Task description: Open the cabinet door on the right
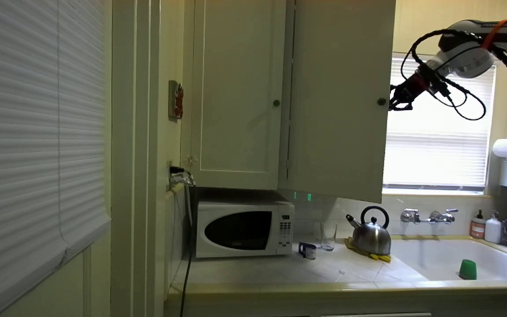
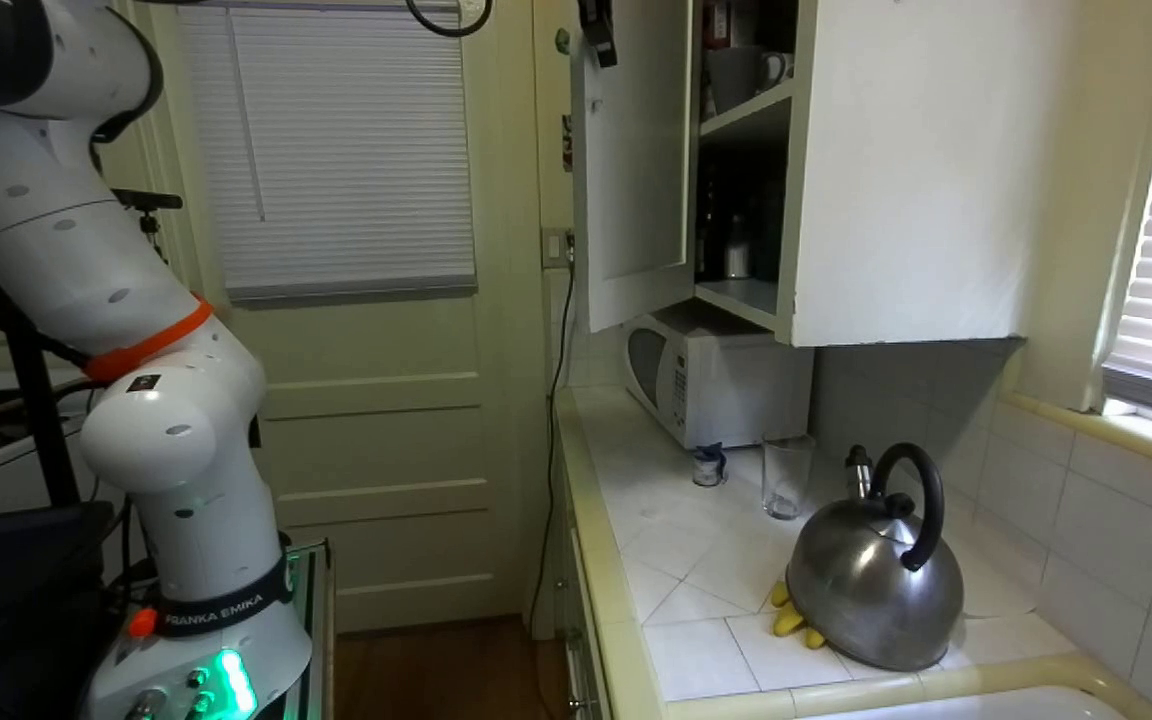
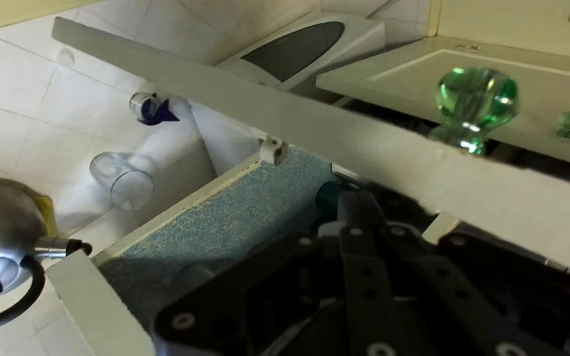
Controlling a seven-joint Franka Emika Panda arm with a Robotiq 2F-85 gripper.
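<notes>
Wall-cabinet door (image 1: 337, 105), one of two, partly open beside one pincer (image 3: 362, 212)

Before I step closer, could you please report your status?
Jaws look shut, at inner side of right cabinet door. Door partly open. Nothing visibly blocking its swing.

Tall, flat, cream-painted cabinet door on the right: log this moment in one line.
cream door: partly open | black two-fingered gripper: shut, at door's inner side, contact unclear | green glass knob: outer face, not gripped
</notes>
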